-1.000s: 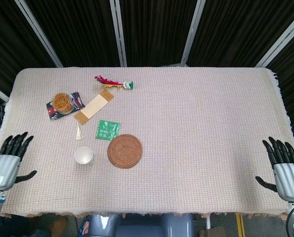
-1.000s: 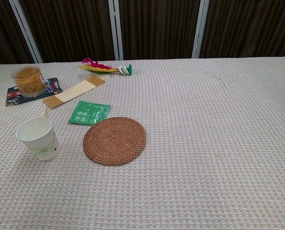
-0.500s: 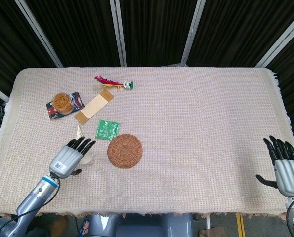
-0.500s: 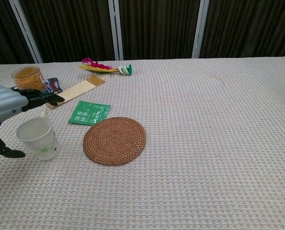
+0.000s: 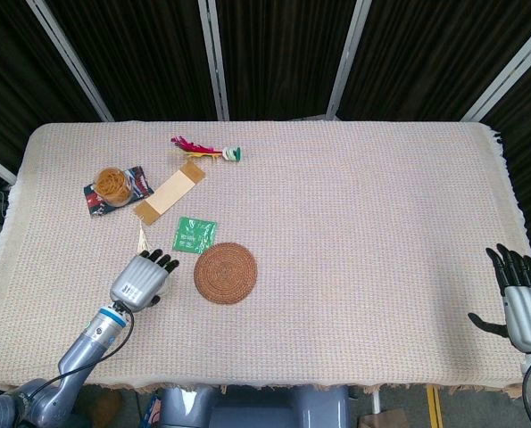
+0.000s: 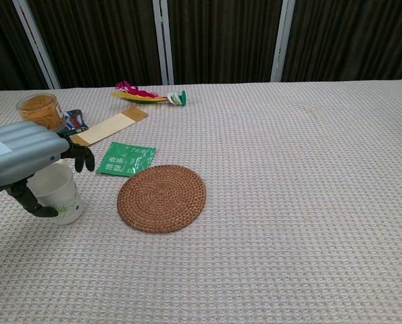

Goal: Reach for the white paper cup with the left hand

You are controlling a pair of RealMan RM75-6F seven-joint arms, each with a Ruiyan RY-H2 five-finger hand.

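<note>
At the near left part of the table (image 5: 354, 267), the left hand (image 5: 141, 280) is directly over the white paper cup (image 6: 57, 192). From the head view the hand covers most of the cup; in the chest view the cup stands upright just under the palm, its mouth up and its long axis vertical. The fingers (image 6: 80, 154) curl down on the far right side of the rim and the thumb comes down on the near left side, close to the cup wall. I cannot tell if they really touch the cup, so I judge the hand is around it but the hold is not sure. The coming move depends on this relation: the cup is under and between the fingers, so the hand only needs to close in, not to travel.

The right hand (image 5: 523, 301) is well apart, at the near right edge, with its fingers spread and nothing in it.

Just to the right of the cup lies the round woven coaster (image 5: 225, 272), and a green packet (image 5: 194, 234) is a little farther. Beyond them are a cardboard strip (image 5: 170, 193), a jar of rubber bands (image 5: 112, 183) and a feathered toy (image 5: 204, 149). None of them stands between the hand and the cup.
</note>
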